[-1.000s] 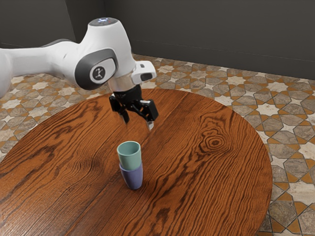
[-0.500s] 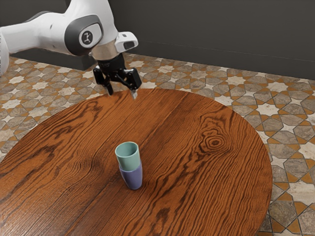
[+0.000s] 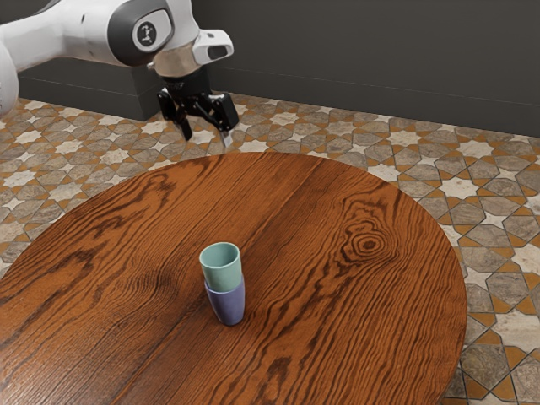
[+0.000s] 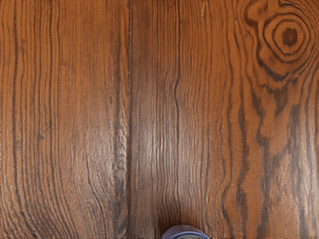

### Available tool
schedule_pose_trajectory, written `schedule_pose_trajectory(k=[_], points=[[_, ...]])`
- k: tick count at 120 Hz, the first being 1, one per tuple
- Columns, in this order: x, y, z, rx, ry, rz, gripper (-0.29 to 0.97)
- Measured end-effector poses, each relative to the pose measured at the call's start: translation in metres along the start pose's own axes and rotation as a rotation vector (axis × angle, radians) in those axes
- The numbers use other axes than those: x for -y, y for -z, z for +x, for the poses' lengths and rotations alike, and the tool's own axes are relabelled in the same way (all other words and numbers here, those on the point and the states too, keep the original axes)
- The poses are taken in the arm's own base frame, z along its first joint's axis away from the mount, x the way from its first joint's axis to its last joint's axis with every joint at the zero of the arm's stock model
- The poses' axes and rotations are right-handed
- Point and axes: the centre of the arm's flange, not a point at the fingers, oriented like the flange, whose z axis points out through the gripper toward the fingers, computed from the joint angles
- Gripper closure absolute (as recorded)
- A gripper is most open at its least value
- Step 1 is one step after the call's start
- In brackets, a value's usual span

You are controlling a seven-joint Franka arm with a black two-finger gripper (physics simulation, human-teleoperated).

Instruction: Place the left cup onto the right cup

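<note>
Your claw [image 3: 207, 135] hangs wide and empty over the far edge of the surface [image 3: 354, 287]; the teal cup [image 3: 221, 266] on the purple cup [image 3: 227, 305] stands well nearer.

One mark is recorded. A small white emblem [image 3: 145, 32] is borne on the dark grey round cap [image 3: 126, 42] of the white arm [image 3: 67, 34]. It is seen at the far left of the scene in the exterior view, above and to the left of the hand [image 3: 205, 131]. The emblem is made up of a few thin white strokes. It is too small to be read as letters or figures, and no brand name can be made out from it. No other lettering, label or number is legible in either view.
</note>
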Motion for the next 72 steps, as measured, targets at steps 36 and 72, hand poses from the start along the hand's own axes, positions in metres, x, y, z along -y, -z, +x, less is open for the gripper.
schedule_pose_trajectory(k=[36,72], points=[[0.0003,0.0027,-0.0030,0.036,-0.029,0.002,0.00],[0.0001,0.0018,-0.0039,0.044,-0.048,-0.001,0.00]])
